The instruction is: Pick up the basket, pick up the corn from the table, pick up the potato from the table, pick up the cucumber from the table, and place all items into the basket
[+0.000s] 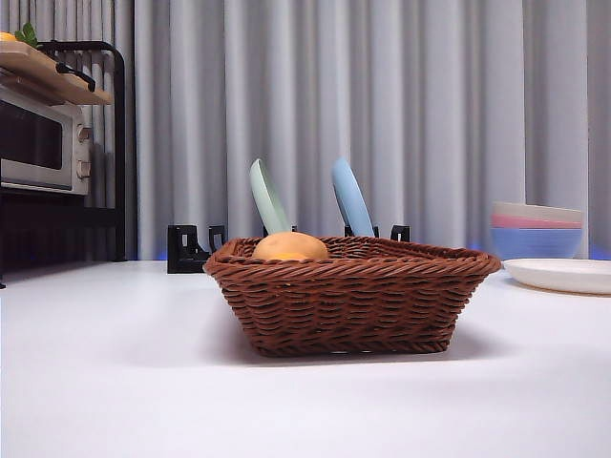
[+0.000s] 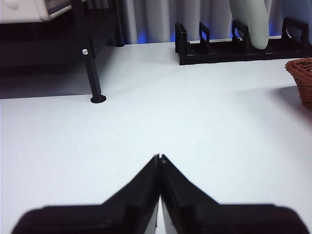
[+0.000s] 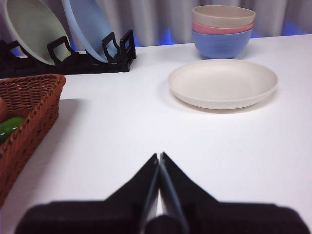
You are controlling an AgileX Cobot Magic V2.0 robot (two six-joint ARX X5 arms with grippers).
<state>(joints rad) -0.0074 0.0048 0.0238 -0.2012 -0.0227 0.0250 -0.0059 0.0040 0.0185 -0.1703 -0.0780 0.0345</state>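
Observation:
The brown wicker basket (image 1: 353, 296) stands on the white table (image 1: 115, 382), and neither arm shows in the front view. A smooth tan potato (image 1: 289, 246) rises above its rim. In the right wrist view the green cucumber (image 3: 9, 127) lies inside the basket (image 3: 34, 105). The corn is hidden. My left gripper (image 2: 159, 158) is shut and empty over bare table, with the basket's corner (image 2: 301, 80) off to one side. My right gripper (image 3: 159, 156) is also shut and empty, beside the basket's other end.
A black dish rack (image 1: 191, 250) with a green plate (image 1: 268, 198) and a blue plate (image 1: 350, 198) stands behind the basket. A cream plate (image 3: 223, 83) and stacked bowls (image 3: 223, 30) sit at the right. A toaster oven (image 1: 43, 143) on a black stand is at the left.

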